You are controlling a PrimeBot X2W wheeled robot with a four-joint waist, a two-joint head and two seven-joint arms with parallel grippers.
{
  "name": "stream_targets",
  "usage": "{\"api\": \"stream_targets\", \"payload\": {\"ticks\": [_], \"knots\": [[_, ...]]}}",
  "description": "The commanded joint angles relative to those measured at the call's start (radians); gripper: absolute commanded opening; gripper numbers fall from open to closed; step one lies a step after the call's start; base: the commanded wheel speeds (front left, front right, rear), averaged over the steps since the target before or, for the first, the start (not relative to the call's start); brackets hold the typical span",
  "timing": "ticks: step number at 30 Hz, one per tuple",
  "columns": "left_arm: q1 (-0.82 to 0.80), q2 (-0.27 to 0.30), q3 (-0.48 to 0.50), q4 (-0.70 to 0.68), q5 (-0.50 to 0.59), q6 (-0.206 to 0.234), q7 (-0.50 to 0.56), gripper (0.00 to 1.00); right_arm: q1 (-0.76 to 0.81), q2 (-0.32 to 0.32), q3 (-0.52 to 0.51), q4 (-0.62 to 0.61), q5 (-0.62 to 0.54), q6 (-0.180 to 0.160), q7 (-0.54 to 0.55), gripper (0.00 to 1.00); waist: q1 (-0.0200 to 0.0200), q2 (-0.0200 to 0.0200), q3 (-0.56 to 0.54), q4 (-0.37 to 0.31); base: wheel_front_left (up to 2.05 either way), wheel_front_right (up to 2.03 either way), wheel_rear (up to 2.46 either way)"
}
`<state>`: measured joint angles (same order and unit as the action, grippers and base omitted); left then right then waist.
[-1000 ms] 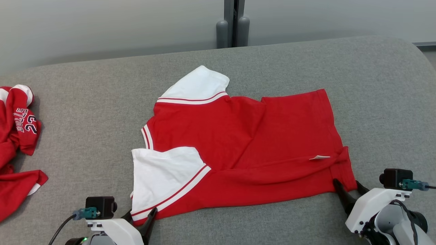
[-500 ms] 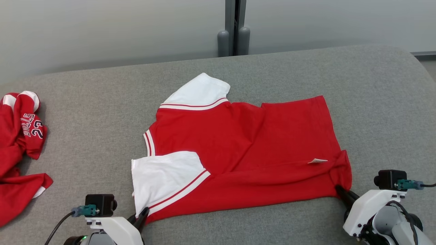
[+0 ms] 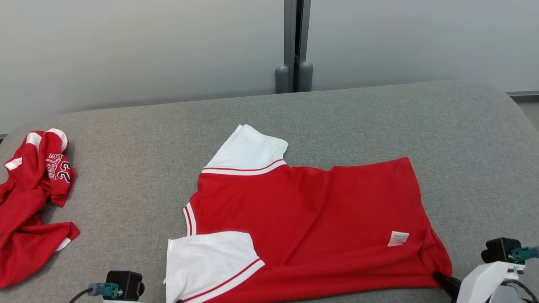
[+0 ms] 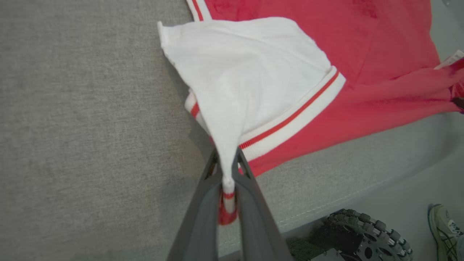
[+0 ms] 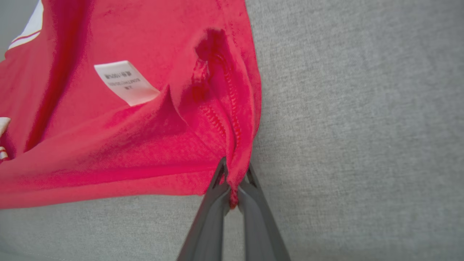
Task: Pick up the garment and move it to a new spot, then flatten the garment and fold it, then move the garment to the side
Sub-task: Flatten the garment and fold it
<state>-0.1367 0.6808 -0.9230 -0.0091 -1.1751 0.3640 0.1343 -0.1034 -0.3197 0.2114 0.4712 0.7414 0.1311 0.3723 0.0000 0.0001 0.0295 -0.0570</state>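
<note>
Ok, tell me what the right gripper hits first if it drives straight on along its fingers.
The right gripper, shut on the red shirt at its hem corner, would push straight into that bunched hem. Beyond it probably comes the grey table top, though depth is unclear.

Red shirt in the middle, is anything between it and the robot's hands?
Nothing stands between them and the shirt. The left hand pinches its white sleeve, the right hand its red bottom corner.
</note>
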Motion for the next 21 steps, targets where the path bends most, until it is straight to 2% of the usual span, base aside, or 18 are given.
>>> {"api": "stream_targets", "payload": {"ticks": [1,4,5,6,11,17,21], "knots": [[0.014,0.014,0.0,-0.002,-0.006,0.013,0.007,0.0,0.027,-0.004,-0.021,-0.016,-0.009,-0.001,0.022,0.0,0.0,-0.0001,-0.001,0.001,0.0,0.0,0.0],[0.028,0.017,-0.007,-0.005,-0.017,0.023,0.023,0.0,0.065,0.014,-0.069,-0.05,-0.035,-0.001,0.068,0.0,0.0,-0.0001,0.0,0.0,0.0,0.0,0.0],[0.031,0.015,-0.009,-0.007,-0.021,0.023,0.03,0.4,0.075,0.022,-0.084,-0.06,-0.045,-0.001,0.081,0.26,0.0,-0.0001,0.002,-0.001,0.0,0.0,0.0],[0.03,0.015,-0.008,-0.01,-0.024,0.025,0.032,1.0,0.083,0.034,-0.099,-0.07,-0.054,-0.001,0.092,0.99,0.0,-0.0001,0.004,-0.001,0.0,0.0,0.0],[0.012,0.021,0.005,-0.017,-0.01,0.036,0.016,1.0,0.112,0.088,-0.162,-0.133,-0.107,0.0,0.142,1.0,0.0,-0.0001,0.009,-0.006,0.0,0.0,0.0],[-0.018,0.044,0.045,-0.043,0.03,0.067,-0.04,1.0,0.138,0.124,-0.242,-0.248,-0.152,0.0,0.16,1.0,0.0,-0.0001,0.007,-0.012,0.0,0.0,0.0],[-0.053,0.066,0.055,-0.061,0.061,0.073,-0.054,1.0,0.138,0.144,-0.276,-0.314,-0.162,0.0,0.169,1.0,0.0,-0.0001,0.012,-0.015,0.0,0.0,0.0]]}}
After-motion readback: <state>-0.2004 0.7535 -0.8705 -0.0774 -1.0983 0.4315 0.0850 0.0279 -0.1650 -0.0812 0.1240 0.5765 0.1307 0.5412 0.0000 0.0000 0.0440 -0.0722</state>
